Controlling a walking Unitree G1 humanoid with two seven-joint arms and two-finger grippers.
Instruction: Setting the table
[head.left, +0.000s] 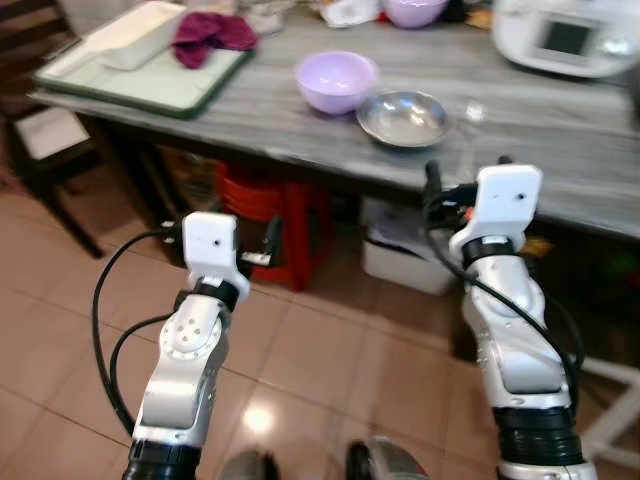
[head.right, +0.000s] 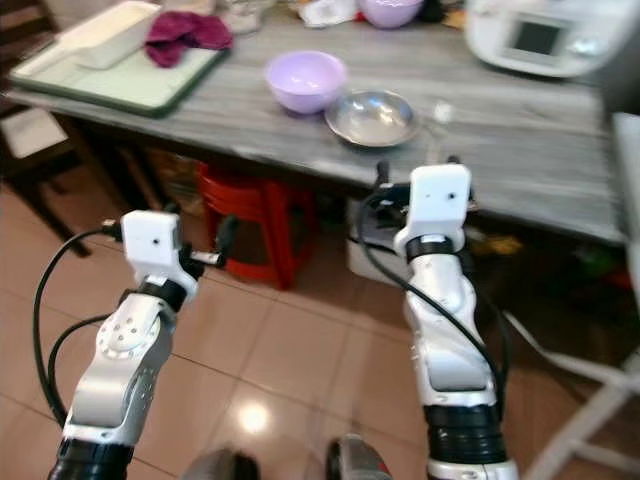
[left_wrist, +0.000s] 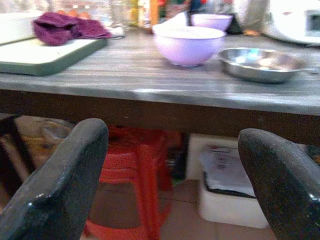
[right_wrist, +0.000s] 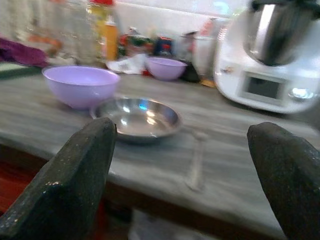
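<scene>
A lilac bowl (head.left: 337, 80) stands on the grey table (head.left: 520, 130), with a shallow metal bowl (head.left: 403, 117) touching its right side. A spoon (right_wrist: 196, 160) lies on the table right of the metal bowl. A second lilac bowl (right_wrist: 165, 67) sits farther back. My right gripper (right_wrist: 185, 175) is open, raised at the table's front edge facing the metal bowl. My left gripper (left_wrist: 170, 175) is open, lower, a little above the table's height and in front of the lilac bowl. Both hold nothing.
A green tray (head.left: 150, 80) with a white dish (head.left: 135, 35) and a maroon cloth (head.left: 210, 35) sits at the table's left. A white kitchen machine (head.left: 565, 35) stands at the back right. Under the table are a red stool (head.left: 280, 215) and a white box (head.left: 405, 260).
</scene>
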